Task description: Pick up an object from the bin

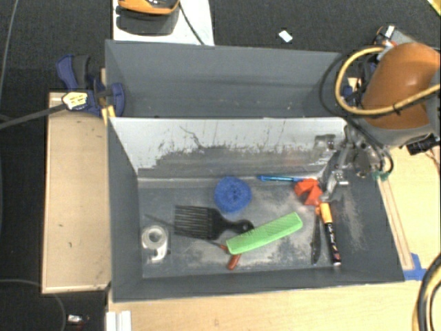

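— Grey metal bin, scuffed floor. Where are the jaws?
— Low at its right end, with a small orange-red chunky plastic piece just beside them on the left. Apart or together — cannot tell.
— Nearby?
— Thin blue pen further left; black marker with orange band just in front of them.

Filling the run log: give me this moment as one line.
pincer: right end of bin, beside small orange thing | black marker: next to it | grasp: unclear
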